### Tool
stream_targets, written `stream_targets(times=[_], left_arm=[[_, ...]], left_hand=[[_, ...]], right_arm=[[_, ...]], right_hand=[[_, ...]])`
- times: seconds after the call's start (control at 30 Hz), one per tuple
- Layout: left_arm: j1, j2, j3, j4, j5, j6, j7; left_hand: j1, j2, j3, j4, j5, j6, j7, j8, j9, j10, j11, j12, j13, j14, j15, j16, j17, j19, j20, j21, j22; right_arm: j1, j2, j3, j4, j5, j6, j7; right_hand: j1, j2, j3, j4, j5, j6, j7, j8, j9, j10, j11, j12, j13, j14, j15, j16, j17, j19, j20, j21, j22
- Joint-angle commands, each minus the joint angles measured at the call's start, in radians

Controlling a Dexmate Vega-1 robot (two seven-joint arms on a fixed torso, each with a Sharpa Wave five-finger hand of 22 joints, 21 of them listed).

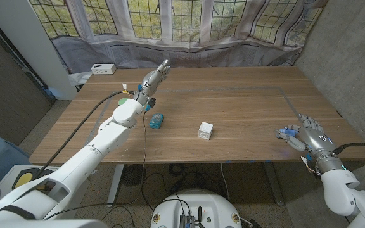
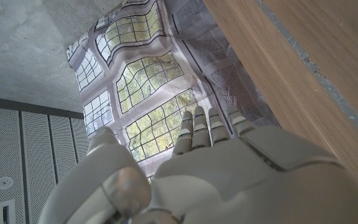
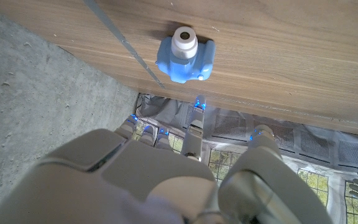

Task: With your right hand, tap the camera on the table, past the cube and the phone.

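Observation:
A small blue toy camera point(image 1: 286, 133) with a white lens sits near the table's right front edge; in the right wrist view the camera point(image 3: 186, 57) lies just beyond my fingertips point(image 3: 197, 107). My right hand point(image 1: 310, 136) hovers beside it with fingers apart, holding nothing; whether it touches the camera I cannot tell. A white cube point(image 1: 206, 131) stands at the table's middle front. To its left lies a teal phone point(image 1: 156, 120). My left hand point(image 1: 153, 80) stretches out over the far left of the table, fingers straight and empty; in its own wrist view the left hand point(image 2: 229, 168) points at the windows.
The wooden table point(image 1: 233, 95) has a thin taped outline point(image 1: 284, 95) across its right part. A white box point(image 1: 102, 69) sits on the table at the far left corner. Cables point(image 1: 146, 136) hang from my left arm near the phone. A concrete wall point(image 1: 353, 57) stands on the right.

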State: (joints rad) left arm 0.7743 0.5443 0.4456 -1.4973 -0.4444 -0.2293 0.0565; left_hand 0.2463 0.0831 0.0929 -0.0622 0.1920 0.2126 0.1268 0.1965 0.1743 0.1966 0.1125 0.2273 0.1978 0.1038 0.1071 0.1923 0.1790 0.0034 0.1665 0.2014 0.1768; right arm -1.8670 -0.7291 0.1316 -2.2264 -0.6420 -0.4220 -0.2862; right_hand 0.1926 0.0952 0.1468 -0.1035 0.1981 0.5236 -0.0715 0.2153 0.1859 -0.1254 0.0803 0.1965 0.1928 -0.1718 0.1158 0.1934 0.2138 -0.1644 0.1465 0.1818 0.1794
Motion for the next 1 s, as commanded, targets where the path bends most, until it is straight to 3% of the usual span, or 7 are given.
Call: stream_targets(times=[0.03,1.0], left_arm=[[-0.002,-0.002,0.0,0.004,0.001,-0.003,-0.001],[0.017,0.007,0.0,-0.017,-0.003,0.02,0.011]], left_hand=[[0.004,0.006,0.001,-0.007,0.0,0.009,-0.003,-0.003,0.005,0.007,-0.004,0.002,0.002,0.007,-0.001,0.003,0.002,0.003,0.007,-0.001,0.003],[0.003,0.006,0.001,-0.008,0.0,0.015,-0.005,-0.002,0.005,0.01,-0.004,0.001,0.002,0.009,-0.001,0.002,0.003,0.001,0.008,-0.003,0.004]], right_arm=[[0.016,-0.04,-0.022,0.016,0.027,-0.027,-0.008],[0.026,-0.115,-0.053,0.031,0.088,-0.068,-0.027]], right_hand=[[0.007,0.01,0.006,0.002,0.0,0.005,-0.003,-0.002,0.004,-0.005,-0.004,0.004,0.003,-0.115,0.002,0.004,0.002,-0.01,0.0,0.011,0.001],[0.006,0.009,0.008,0.001,-0.002,0.005,-0.008,-0.008,0.003,-0.005,-0.005,0.008,0.003,-0.108,0.003,0.009,0.003,-0.012,0.003,0.013,0.001]])
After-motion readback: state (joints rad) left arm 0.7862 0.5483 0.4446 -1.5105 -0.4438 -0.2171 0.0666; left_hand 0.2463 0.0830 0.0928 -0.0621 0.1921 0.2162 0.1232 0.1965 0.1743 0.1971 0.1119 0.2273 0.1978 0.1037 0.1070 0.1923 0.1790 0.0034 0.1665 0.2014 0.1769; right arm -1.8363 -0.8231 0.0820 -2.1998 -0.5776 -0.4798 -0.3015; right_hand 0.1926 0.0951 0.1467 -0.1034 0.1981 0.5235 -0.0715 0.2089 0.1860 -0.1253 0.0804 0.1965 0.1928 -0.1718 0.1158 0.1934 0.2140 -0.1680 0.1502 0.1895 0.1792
